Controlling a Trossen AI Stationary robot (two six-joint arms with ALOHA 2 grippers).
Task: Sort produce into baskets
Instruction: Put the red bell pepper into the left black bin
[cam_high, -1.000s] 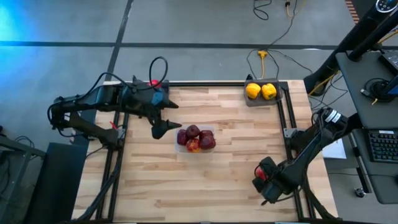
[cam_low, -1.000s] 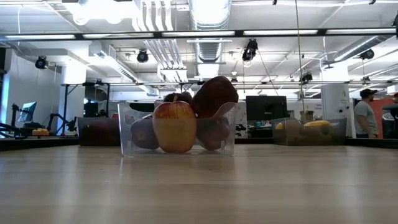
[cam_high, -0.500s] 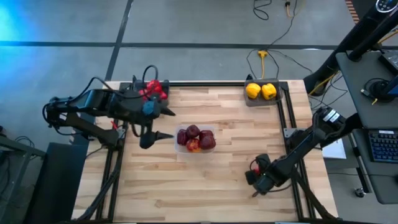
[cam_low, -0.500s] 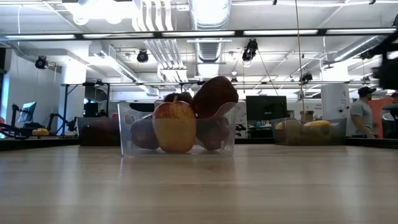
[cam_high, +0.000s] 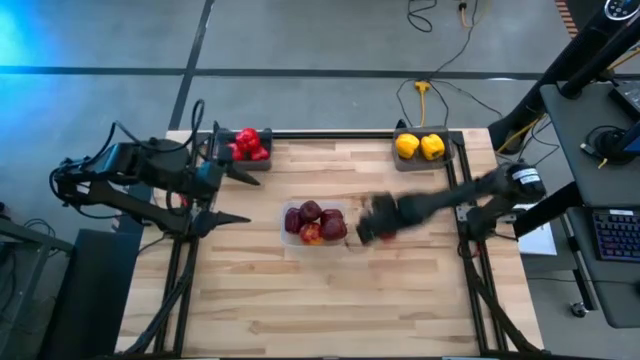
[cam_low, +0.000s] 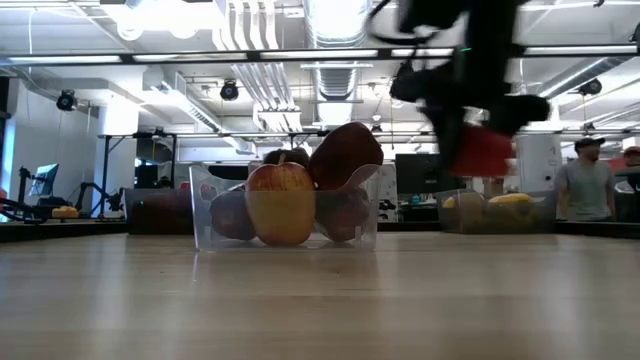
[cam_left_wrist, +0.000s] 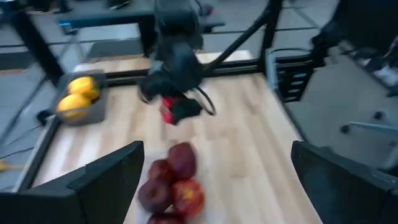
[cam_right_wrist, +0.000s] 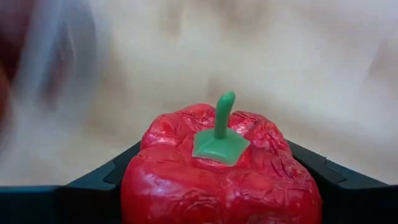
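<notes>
My right gripper (cam_high: 375, 228) is shut on a bright red bell pepper (cam_right_wrist: 221, 171) and hangs just right of the clear container (cam_high: 315, 222), which holds several dark red apples (cam_left_wrist: 177, 177). The low view shows the pepper (cam_low: 482, 150) in the air above the table. My left gripper (cam_high: 232, 195) stands open at the table's left edge, with nothing between its fingers. Red peppers (cam_high: 247, 145) lie in a dark tray at the far left. Two yellow peppers (cam_high: 420, 147) lie in a dark tray at the far right. My right gripper pinches the red pepper's two opposite sides (cam_right_wrist: 140, 180) between its two fingers. The fingers come from above, slanting down. The pepper's green stem (cam_right_wrist: 222, 118) shows between them, and the pepper is lifted clear of the table.
The table's metal frame (cam_high: 470, 215) runs along its right edge, beside my right arm. Bare wood lies on the table's near half (cam_high: 330, 300). A person (cam_low: 582, 195) stands in the room beyond the table.
My right gripper has swung from the near right corner toward the table's middle, up to the clear container, carrying the red pepper and rising a little. My left gripper has drawn back from the container toward the left edge, uncovering the tray of red peppers.
</notes>
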